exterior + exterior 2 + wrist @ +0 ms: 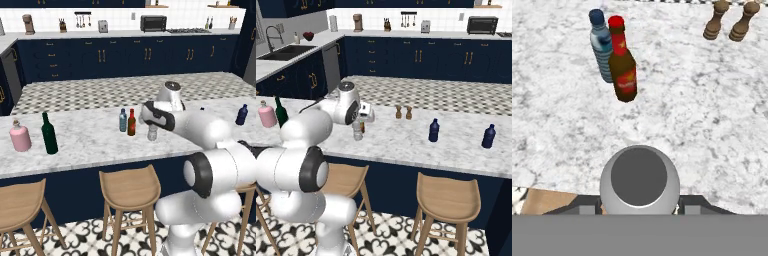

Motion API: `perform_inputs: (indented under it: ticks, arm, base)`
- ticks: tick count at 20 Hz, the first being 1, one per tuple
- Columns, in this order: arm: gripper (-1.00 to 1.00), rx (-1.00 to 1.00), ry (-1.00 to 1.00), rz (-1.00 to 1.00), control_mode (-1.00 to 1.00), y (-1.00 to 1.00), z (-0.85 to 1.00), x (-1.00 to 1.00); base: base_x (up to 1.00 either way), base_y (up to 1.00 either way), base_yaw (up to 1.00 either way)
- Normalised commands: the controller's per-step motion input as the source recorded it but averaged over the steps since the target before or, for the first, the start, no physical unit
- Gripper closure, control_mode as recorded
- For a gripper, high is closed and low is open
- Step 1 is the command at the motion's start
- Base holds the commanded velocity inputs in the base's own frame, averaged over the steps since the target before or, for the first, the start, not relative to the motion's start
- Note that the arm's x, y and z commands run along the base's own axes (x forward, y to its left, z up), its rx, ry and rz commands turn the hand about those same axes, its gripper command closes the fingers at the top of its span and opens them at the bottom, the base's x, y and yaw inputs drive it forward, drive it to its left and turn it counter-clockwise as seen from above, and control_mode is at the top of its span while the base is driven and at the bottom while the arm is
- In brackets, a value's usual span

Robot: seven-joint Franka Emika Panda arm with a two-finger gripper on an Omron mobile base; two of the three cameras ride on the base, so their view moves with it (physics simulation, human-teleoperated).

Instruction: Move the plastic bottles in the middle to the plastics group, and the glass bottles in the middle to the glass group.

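The clear greyish bottle [152,133] is held upright above the marble counter [90,142], near its front edge, with the gripper [639,207] closed around it from above; in the hand view its pale round cap [639,176] sits right between the jaws, which press against its sides. It is small and see-through, with a lighter top. Just beside it, a little further back on the counter, stand the other two middle bottles, close together: the pale teal-blue bottle [123,120], ribbed and with a darker blue cap, and the slim amber-brown bottle [131,123] with a red top and a red label. In the hand view the brown one overlaps the blue one, so whether they touch I cannot tell. Far to the left stand the tall dark green bottle [49,134] and the squat pink bottle [20,137] with a pale stopper, near each other. Well apart to the right are two dark navy bottles [433,130], and two brown wooden shakers [403,112] stand side by side between them and the middle bottles.
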Motion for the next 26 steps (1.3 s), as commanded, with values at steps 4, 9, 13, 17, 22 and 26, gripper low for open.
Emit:
perform_inputs:
  ticks: [4,9,13,17,22,26]
  arm:
    - [1.0,0.0,0.01,-0.09,-1.0,-1.0,0.08,-0.09]
    - [1.0,0.0,0.05,-0.11,-1.0,-1.0,0.01,0.0]
    - [1.0,0.0,0.05,-0.08,-1.0,-1.0,0.05,0.0]
    - [1.0,0.0,0.06,-0.07,-1.0,-1.0,0.06,0.04]
    - [1.0,0.0,0.04,-0.08,-1.0,-1.0,0.04,0.02]
    - [1.0,-0.03,0.0,-0.04,-1.0,-1.0,0.19,0.0]
  base:
    - [0.0,0.0,0.0]
    - [0.0,0.0,0.0]
    - [0.0,0.0,0.0]
    - [0.0,0.0,0.0]
    - [0.0,0.0,0.0]
    - [0.0,0.0,0.0]
